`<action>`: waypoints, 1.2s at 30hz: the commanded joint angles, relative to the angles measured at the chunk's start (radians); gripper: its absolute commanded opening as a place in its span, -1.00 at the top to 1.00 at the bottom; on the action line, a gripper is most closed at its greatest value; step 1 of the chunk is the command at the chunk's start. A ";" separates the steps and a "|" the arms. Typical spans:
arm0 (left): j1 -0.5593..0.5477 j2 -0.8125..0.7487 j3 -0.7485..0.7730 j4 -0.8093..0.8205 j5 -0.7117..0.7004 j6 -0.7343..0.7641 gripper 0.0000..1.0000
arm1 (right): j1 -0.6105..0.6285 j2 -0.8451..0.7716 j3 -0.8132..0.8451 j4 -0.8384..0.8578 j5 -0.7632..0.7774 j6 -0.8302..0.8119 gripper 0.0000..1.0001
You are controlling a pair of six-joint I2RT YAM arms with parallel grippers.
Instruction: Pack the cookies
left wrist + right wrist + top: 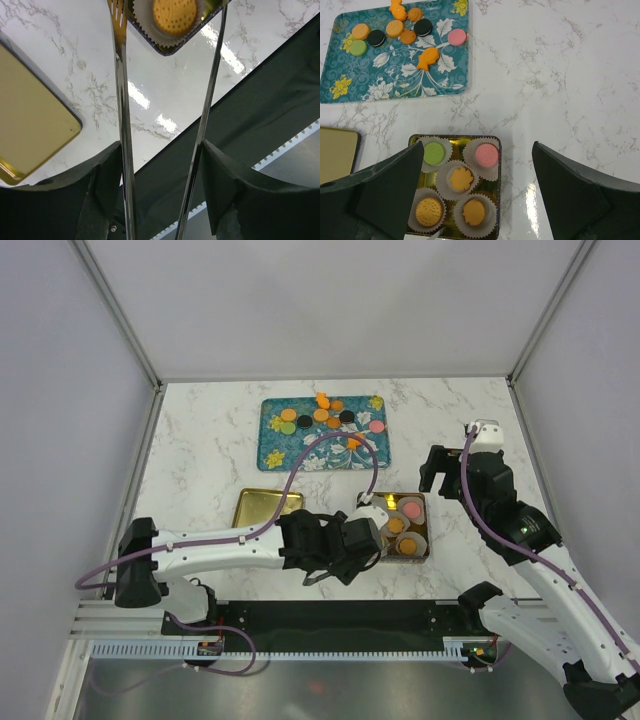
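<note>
A white marble table (pixel 200 460) seen from above, two robot arms rising from its near edge. At the far middle lies a teal flowered tray (pixel 270 455) with about ten loose cookies (pixel 320 418) on it: mostly orange, two black, one green, one pink. Nearer, right of centre, sits a small gold tin (pixel 499 165), and just left of it, apart, its flat gold lid (pixel 268 508). The left gripper (pixel 362 538) reaches in from the left and covers the tin's near-left part in this overhead view; a purple cable (pixel 330 440) arcs over the tray's near edge. The right gripper (pixel 440 475) hangs just right of the tin, its fingers spread wide and holding nothing. The right wrist camera looks down past those fingers and shows what the overhead view hides: five white paper cups (pixel 492 170) in the tin, each with one cookie, green and pink at the back, three orange nearer. The left wrist camera shows only the tin's corner with a dotted orange cookie (pixel 174 15) in its cup, and the left gripper's fingers pressed against a pair of metal tongs (pixel 122 100), whose arms are spread; whether the tips touch that cup cannot be told.
</note>
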 commanded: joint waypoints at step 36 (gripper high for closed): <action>0.766 -0.199 0.038 -0.014 -0.159 -0.064 -0.16 | -0.001 0.068 0.034 0.085 -0.094 0.015 -0.96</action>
